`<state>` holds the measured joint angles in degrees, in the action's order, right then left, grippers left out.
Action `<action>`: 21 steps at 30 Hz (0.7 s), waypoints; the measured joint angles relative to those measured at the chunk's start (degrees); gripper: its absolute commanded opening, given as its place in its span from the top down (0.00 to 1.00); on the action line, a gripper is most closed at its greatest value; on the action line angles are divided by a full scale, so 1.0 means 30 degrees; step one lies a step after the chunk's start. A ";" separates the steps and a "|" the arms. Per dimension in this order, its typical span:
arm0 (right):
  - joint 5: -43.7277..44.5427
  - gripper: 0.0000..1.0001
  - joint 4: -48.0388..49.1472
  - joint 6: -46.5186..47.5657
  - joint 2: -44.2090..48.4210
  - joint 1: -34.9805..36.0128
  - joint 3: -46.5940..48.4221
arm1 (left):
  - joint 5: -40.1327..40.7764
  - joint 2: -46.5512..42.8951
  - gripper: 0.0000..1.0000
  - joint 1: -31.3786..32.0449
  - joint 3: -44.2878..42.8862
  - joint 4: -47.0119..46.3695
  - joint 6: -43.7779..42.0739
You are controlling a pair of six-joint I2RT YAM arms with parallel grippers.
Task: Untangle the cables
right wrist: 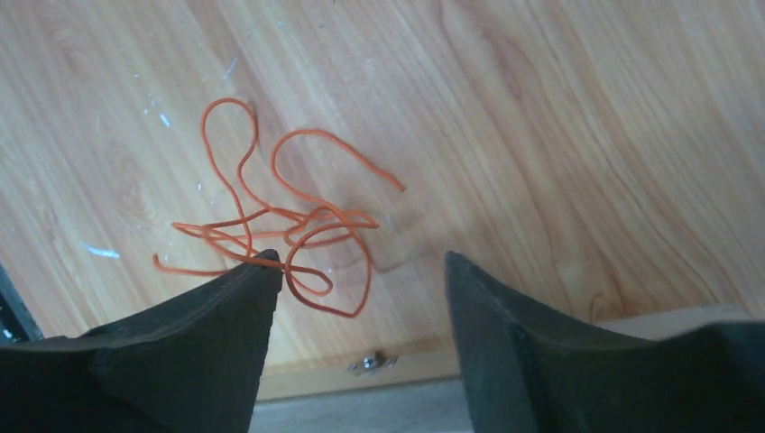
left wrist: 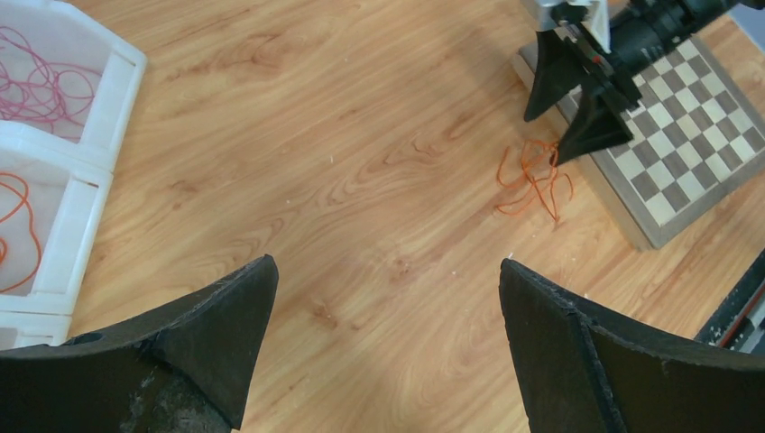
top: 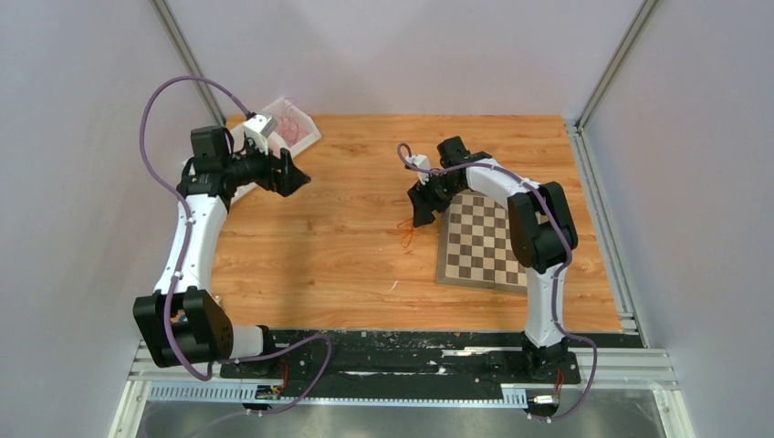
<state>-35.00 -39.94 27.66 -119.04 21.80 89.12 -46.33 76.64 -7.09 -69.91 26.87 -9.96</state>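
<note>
While the right gripper (right wrist: 361, 260) hangs low over the tabletop (top: 347, 246), its jaws stand well apart with nothing clamped between them. The cables (right wrist: 311, 216) are a loose orange tangle lying on the wood just off the left edge of the chessboard (top: 479, 242), near mid-table. In the right wrist view most of the tangle sits left of the jaw gap, and only a loop or two reaches under it. One strand meets the tip of the left-hand finger (right wrist: 257, 271) in that view; I can't tell whether it touches or just passes in front. Only orange shows in this bunch, and the loops cross each other in the middle with two free ends curling away, one at the upper right and one at the left in that view.

The left gripper (left wrist: 386, 266) is at far left, well apart from the tangle, with its jaws wide and nothing in them. It hovers above bare wood beside the white tray (left wrist: 122, 81) at the far-left corner. One tray compartment has pink strands (left wrist: 45, 86) and the next one toward the near side has orange strands (left wrist: 13, 207).
</note>
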 measured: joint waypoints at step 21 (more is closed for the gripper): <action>-0.7883 1.00 0.1479 -0.2113 0.3286 0.0809 0.3643 | -0.1122 -0.3585 0.00 0.5435 0.4000 -0.1093 -0.6047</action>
<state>-58.65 -35.51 21.32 -109.19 24.23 100.05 -49.69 65.89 9.21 -57.91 23.59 -28.10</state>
